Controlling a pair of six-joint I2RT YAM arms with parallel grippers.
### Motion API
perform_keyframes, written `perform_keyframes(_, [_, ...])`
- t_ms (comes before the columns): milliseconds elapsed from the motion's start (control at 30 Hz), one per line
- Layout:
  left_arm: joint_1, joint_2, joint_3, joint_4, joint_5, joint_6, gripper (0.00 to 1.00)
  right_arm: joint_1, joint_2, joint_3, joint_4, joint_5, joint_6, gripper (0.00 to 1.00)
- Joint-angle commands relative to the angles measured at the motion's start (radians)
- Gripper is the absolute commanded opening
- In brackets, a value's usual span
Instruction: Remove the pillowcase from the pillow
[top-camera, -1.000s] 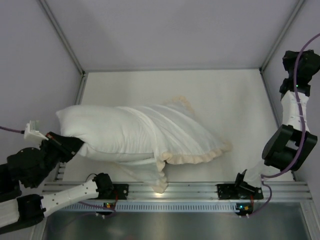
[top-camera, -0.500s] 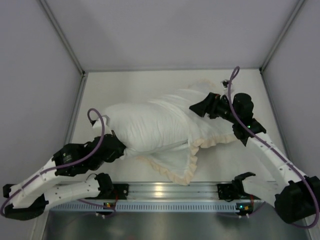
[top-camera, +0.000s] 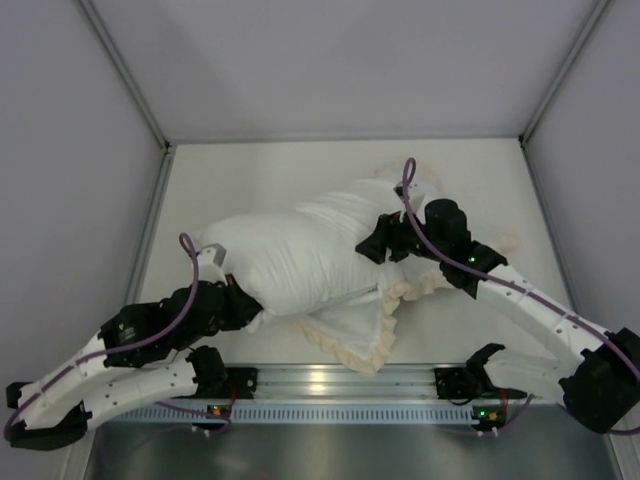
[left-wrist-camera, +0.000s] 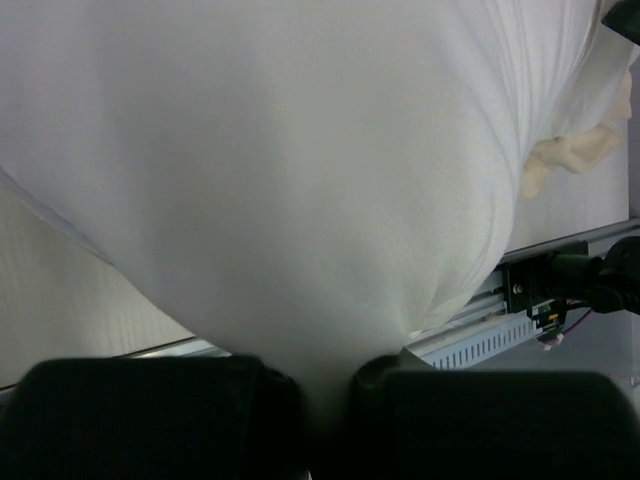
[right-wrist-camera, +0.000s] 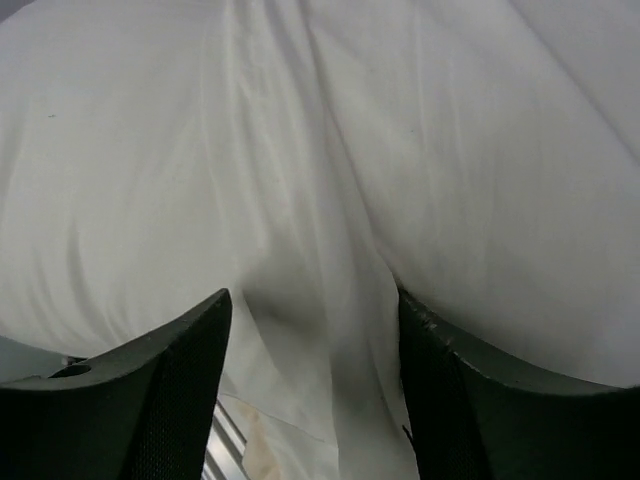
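The plump white pillow (top-camera: 270, 258) lies across the table, its bare left end pinched in my left gripper (top-camera: 243, 303), which is shut on it. In the left wrist view white pillow fabric (left-wrist-camera: 300, 180) bunches down between the dark fingers (left-wrist-camera: 150, 420). The pillowcase (top-camera: 345, 215), white face up with a cream ruffle, covers the pillow's right part, and one ruffled flap (top-camera: 355, 340) spills toward the front. My right gripper (top-camera: 372, 240) stands open on top of the pillowcase. Creased pillowcase cloth (right-wrist-camera: 330, 200) lies between its spread fingers (right-wrist-camera: 170, 390), touching them but not pinched.
An aluminium rail (top-camera: 320, 380) with both arm bases runs along the near edge. Grey walls and frame posts (top-camera: 150, 170) close in the white table (top-camera: 480, 180) on three sides. The cream ruffle (left-wrist-camera: 570, 160) and the rail (left-wrist-camera: 520, 330) show in the left wrist view.
My right arm swung in from the right wall, opened, and came down on the pillowcase, then shifted left. The left gripper kept its hold and carried the pillow's end rightward.
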Motion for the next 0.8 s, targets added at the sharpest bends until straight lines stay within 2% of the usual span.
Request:
perform_keyframes(0, [-0.004, 0.050, 0.005, 0.169, 0.089, 0.038, 0.00, 0.037, 0.057, 0.028, 0.033, 0.099, -0.042, 0.61])
perform_keyframes(33, [-0.004, 0.055, 0.006, 0.172, 0.100, 0.042, 0.00, 0.053, 0.082, 0.035, 0.026, 0.173, -0.056, 0.54])
perform_keyframes(67, [-0.004, 0.055, 0.008, 0.175, 0.105, 0.050, 0.00, 0.066, 0.091, 0.042, 0.015, 0.226, -0.067, 0.29])
perform_keyframes(100, [-0.004, 0.055, 0.009, 0.171, 0.113, 0.053, 0.00, 0.092, 0.108, 0.057, 0.001, 0.278, -0.073, 0.16])
perform_keyframes(133, [-0.004, 0.048, 0.012, 0.171, 0.117, 0.056, 0.00, 0.099, 0.116, 0.060, -0.020, 0.372, -0.068, 0.04])
perform_keyframes(167, [-0.004, 0.035, 0.012, 0.169, 0.123, 0.059, 0.00, 0.099, 0.117, 0.059, -0.022, 0.416, -0.062, 0.00])
perform_keyframes(300, [-0.004, -0.024, 0.012, 0.160, 0.132, 0.053, 0.00, 0.099, 0.107, 0.046, -0.030, 0.608, -0.035, 0.00])
perform_keyframes(367, [-0.004, -0.063, 0.014, 0.149, 0.137, 0.044, 0.00, 0.096, 0.105, 0.052, -0.036, 0.750, -0.030, 0.00])
perform_keyframes(433, [-0.004, -0.089, 0.014, 0.146, 0.158, 0.053, 0.00, 0.055, 0.123, 0.078, -0.037, 0.827, -0.027, 0.00])
perform_keyframes(567, [-0.004, -0.151, 0.049, 0.097, 0.153, 0.087, 0.00, -0.111, 0.208, 0.155, -0.050, 0.875, -0.031, 0.00])
perform_keyframes(667, [-0.004, -0.156, 0.130, -0.004, 0.085, 0.095, 0.00, -0.344, 0.312, 0.230, -0.048, 0.899, -0.053, 0.00])
perform_keyframes(733, [-0.004, -0.157, 0.182, -0.032, 0.068, 0.102, 0.00, -0.430, 0.387, 0.282, -0.042, 0.932, -0.062, 0.00])
perform_keyframes(767, [-0.004, -0.159, 0.198, -0.052, 0.056, 0.104, 0.00, -0.515, 0.409, 0.296, -0.042, 0.930, -0.059, 0.00])
